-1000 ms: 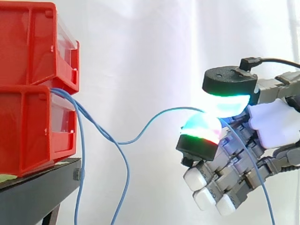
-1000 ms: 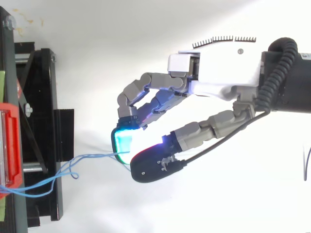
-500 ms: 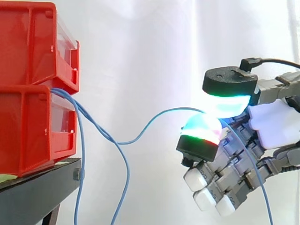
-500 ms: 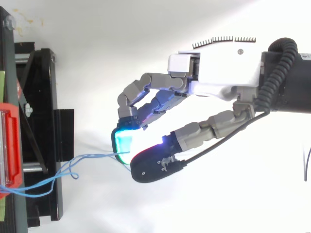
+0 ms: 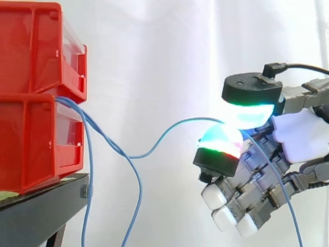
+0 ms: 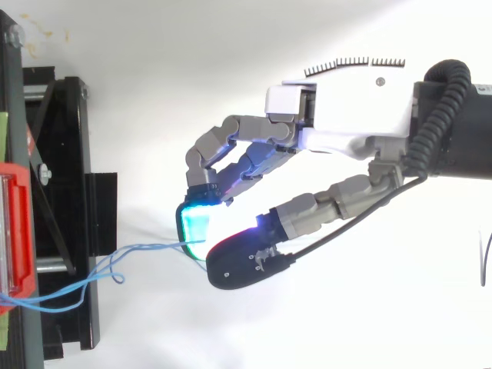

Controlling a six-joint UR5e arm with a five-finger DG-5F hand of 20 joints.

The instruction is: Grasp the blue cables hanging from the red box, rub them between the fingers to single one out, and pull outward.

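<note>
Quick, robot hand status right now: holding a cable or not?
Robot hand: closed, pinching one blue cable between its glowing pads.

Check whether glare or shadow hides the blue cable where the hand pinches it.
Side view: the glowing pads wash out the blue cable right at the pinch of the hand. Top view: the cable is traceable up to the cyan pad, over a faint shadow.

Thin blue cables (image 5: 128, 156) come out from the front of the lower red box (image 5: 36, 139). Two hang down loosely beside it. One sags, then rises to the right, where the fingertips of the hand (image 6: 346, 115) pinch it; its end hangs below.
</note>
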